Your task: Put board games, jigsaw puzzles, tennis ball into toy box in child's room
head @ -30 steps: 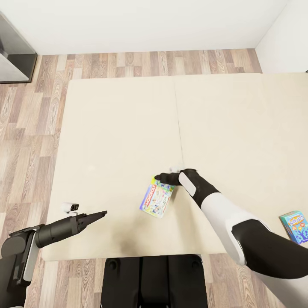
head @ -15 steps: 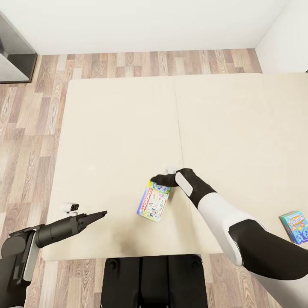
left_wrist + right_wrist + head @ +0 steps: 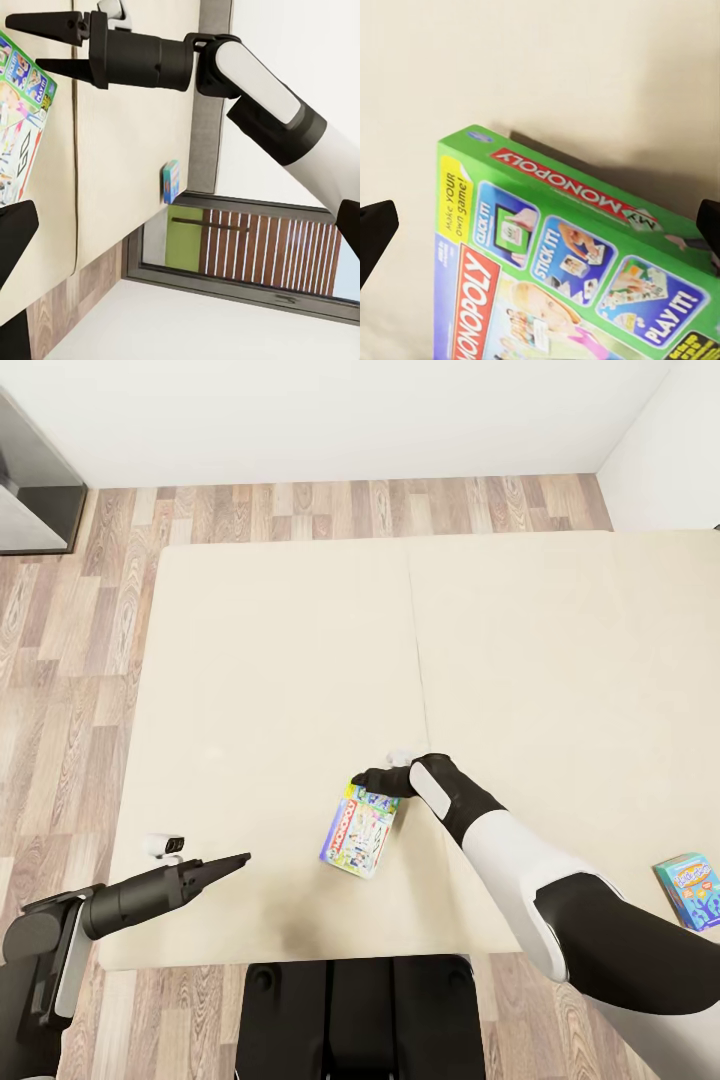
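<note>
The bed (image 3: 280, 660), a plain beige mattress split by a seam down its middle, has wood-plank floor (image 3: 60, 660) round it, a white wall beyond, and a dark grey cabinet (image 3: 30, 490) at the far left corner of the head view. Nothing lies between the right gripper (image 3: 368, 780) and the green-edged board game (image 3: 359, 830) on the near half of the mattress, just left of the seam. A second, small blue board game (image 3: 690, 888) lies well apart at the right edge of the bed, near the right arm's elbow. In the head view the right gripper sits at the far end of the green-edged game, its dark tip over the box's top edge; whether the fingers touch the box cannot be told from there. The right wrist view looks straight down on that box (image 3: 562, 262), with one dark fingertip (image 3: 375, 232) at each side of the picture, well spread, and the green edge with its red banner lying between them. The left wrist view shows from the side what the head camera hides: the right gripper (image 3: 45, 45) with its two pointed fingers parted and a corner of the box (image 3: 22, 127) just beneath them, plus the blue game (image 3: 171, 181) lying flat by the grey bed frame. The left gripper (image 3: 235, 860) hovers over the near left part of the mattress, away from both games, fingers spread well apart
</note>
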Controlling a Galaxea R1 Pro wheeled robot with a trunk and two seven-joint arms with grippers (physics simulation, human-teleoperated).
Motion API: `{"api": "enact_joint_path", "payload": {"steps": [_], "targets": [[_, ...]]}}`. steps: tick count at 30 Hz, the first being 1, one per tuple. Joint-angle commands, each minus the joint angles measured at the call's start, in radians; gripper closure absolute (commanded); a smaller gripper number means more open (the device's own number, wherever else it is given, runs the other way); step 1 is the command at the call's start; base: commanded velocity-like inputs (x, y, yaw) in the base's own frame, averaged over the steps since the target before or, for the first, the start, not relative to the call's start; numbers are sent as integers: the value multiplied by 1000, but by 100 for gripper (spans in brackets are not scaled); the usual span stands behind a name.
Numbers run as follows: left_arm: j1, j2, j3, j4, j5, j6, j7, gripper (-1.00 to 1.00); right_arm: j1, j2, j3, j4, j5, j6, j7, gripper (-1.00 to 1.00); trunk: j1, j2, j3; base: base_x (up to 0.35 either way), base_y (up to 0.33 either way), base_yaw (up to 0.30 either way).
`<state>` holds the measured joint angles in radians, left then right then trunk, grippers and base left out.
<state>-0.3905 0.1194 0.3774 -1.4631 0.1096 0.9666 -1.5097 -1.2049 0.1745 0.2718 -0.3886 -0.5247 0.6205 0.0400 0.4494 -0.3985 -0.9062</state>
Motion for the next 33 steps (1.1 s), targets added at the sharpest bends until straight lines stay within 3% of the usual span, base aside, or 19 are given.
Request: {"api": "enact_joint_path", "payload": {"steps": [1, 13, 33], "targets": [[0, 0, 0, 0, 0, 11, -3, -100, 0, 0, 1, 0, 7, 3, 4, -100, 1, -2, -1, 0, 0, 0], [0, 0, 0, 0, -1, 11, -3, -100, 1, 0, 2, 0, 7, 8, 4, -100, 1, -2, -1, 0, 0, 0], [0, 0, 1, 0, 1, 11, -5, -100, 1, 0, 1, 1, 4, 87, 4, -100, 1, -2, -1, 0, 0, 0]]}}
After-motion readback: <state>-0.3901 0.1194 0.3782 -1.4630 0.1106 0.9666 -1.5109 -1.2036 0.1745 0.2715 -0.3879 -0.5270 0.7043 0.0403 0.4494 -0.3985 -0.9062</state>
